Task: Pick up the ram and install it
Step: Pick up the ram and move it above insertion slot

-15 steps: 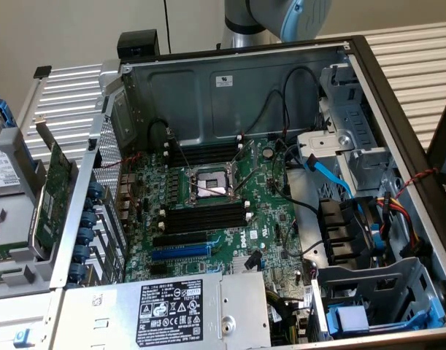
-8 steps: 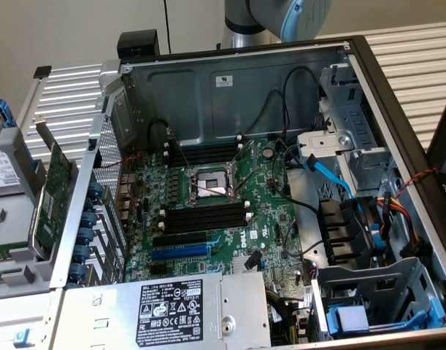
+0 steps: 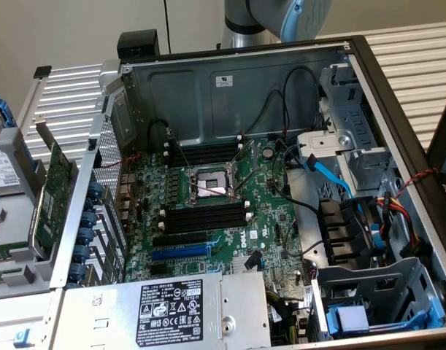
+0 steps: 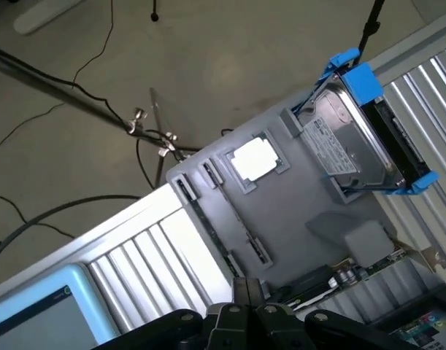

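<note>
My gripper (image 4: 249, 286) is shut, its two dark fingers pressed together with nothing between them. It hovers over a grey parts tray (image 4: 303, 211) outside the computer. A thin dark strip (image 4: 214, 233) stands on edge between two tray clips just beyond the fingertips; it looks like the ram seen from its top edge, though I cannot be sure. In the exterior view the open computer case (image 3: 230, 87) shows the motherboard with long black memory slots (image 3: 205, 217) beside the processor socket (image 3: 208, 186). Part of the arm (image 3: 281, 18) shows behind the case.
On the tray lie a hard drive in a blue bracket (image 4: 361, 135), a square silver processor (image 4: 253, 160) and a green expansion card (image 4: 387, 259). That card (image 3: 51, 197) stands left of the case wall. Cables, a power supply (image 3: 164, 310) and drive cages crowd the case.
</note>
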Tool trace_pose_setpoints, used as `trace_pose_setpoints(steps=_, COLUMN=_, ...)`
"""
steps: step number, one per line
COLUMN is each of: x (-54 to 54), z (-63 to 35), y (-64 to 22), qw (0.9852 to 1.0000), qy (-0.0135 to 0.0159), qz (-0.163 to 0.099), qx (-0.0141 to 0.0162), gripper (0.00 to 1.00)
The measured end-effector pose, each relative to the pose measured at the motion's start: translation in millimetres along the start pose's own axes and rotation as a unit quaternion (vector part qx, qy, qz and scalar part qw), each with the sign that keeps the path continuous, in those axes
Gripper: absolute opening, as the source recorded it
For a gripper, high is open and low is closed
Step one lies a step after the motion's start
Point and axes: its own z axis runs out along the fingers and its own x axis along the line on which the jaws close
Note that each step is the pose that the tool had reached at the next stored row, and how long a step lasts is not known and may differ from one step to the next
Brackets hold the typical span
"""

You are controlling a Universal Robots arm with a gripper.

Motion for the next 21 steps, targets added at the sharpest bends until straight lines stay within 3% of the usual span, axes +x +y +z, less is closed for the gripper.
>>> trace_pose_setpoints(steps=5, x=0.0, z=0.3, y=0.0, qw=0.999, qy=0.0012, qz=-0.046, qx=0.0013, gripper=0.11)
trace_pose_setpoints(steps=10, x=-0.1, z=0.5, y=0.0, qw=0.9961, qy=0.0021, qz=-0.088, qx=0.004, gripper=0.11)
trace_pose_setpoints(steps=11, x=-0.1, z=0.7, y=0.1, qw=0.9955, qy=0.0012, qz=-0.094, qx=0.0063, gripper=0.11)
trace_pose_setpoints(steps=14, x=-0.1, z=1.3, y=0.0, qw=0.9942, qy=-0.0049, qz=-0.105, qx=0.0204, gripper=0.11)
trace_pose_setpoints(steps=15, x=0.0, z=1.7, y=0.0, qw=0.9938, qy=-0.006, qz=-0.109, qx=0.023, gripper=0.11)
trace_pose_setpoints(steps=18, x=0.2, z=2.6, y=0.6, qw=0.992, qy=-0.0086, qz=-0.124, qx=0.0224, gripper=0.11)
trace_pose_setpoints(steps=21, x=0.2, z=3.1, y=0.7, qw=0.9888, qy=-0.0097, qz=-0.147, qx=0.0223, gripper=0.11)
